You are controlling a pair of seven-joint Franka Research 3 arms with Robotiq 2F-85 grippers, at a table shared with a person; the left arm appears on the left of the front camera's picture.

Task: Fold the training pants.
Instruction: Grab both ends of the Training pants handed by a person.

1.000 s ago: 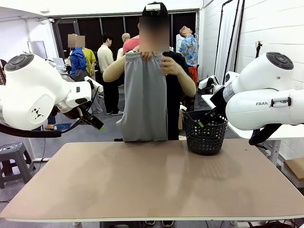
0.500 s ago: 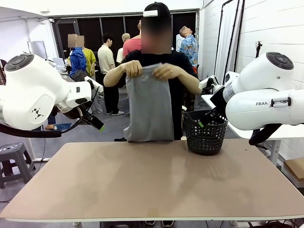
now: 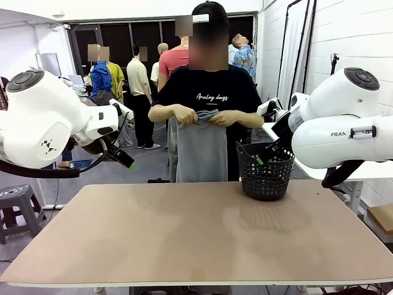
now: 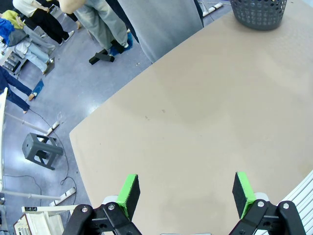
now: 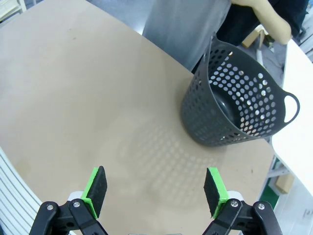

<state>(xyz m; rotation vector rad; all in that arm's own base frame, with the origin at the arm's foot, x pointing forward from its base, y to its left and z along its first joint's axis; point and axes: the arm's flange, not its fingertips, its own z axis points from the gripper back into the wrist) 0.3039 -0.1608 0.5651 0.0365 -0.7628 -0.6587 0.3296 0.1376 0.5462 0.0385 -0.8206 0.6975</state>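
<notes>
A person across the table (image 3: 196,239) grips the training pants (image 3: 201,147) at the top edge with both hands (image 3: 184,115), the grey cloth hanging as a narrow panel down to the table's far edge; the left gripper (image 4: 186,192) hovers above bare tabletop with its green pads spread wide and nothing between them, the pants well ahead of it, past the far edge and off toward its left finger; the right gripper (image 5: 155,190) is likewise fully spread and empty, with a black mesh basket (image 5: 234,105) standing upright on the table ahead of it, toward its right finger, and the pants hanging just beyond that basket, clear of both grippers.
</notes>
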